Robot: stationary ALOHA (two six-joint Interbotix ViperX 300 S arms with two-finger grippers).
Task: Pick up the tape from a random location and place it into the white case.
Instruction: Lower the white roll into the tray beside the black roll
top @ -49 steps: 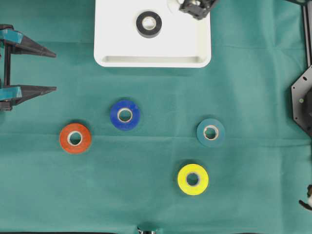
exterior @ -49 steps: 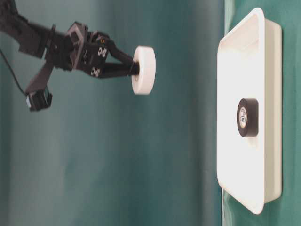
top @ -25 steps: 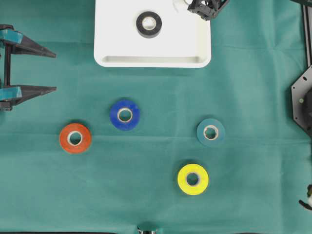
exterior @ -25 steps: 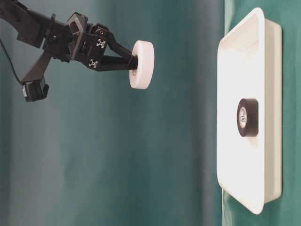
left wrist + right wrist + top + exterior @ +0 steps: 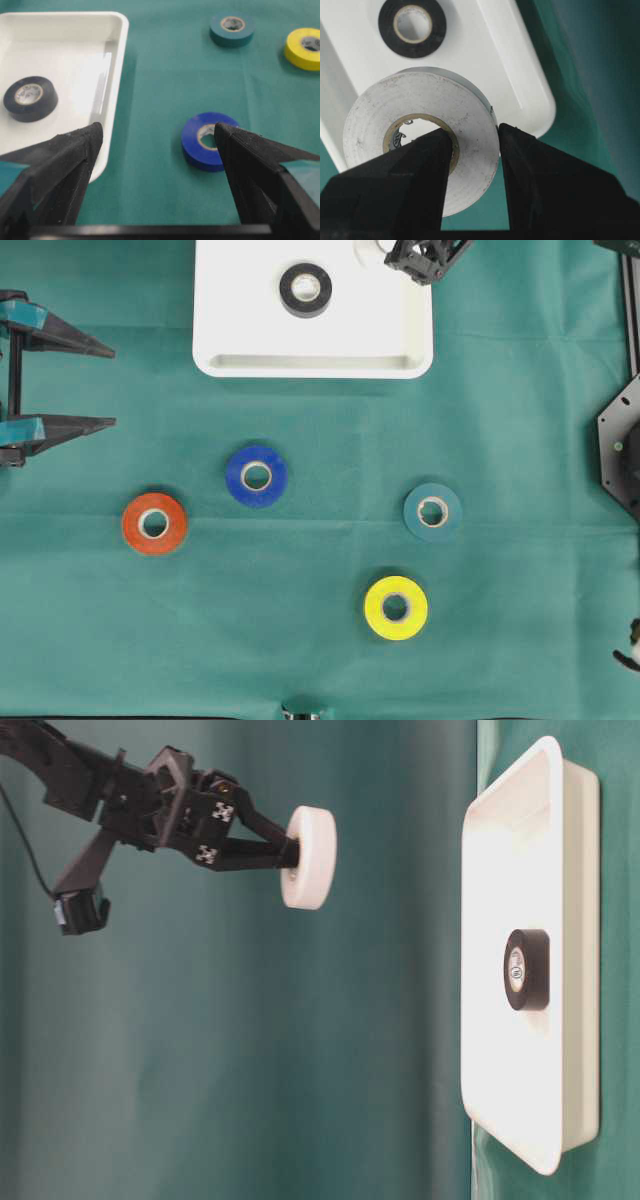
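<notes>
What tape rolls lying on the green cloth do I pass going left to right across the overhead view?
orange roll → blue roll → yellow roll → teal roll

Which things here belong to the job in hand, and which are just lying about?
In the job:
- white tape roll, shut in the right claw
- white case
- black roll, lying in the case

Lying about:
- blue roll
- orange roll
- teal roll
- yellow roll
- left claw, open
</notes>
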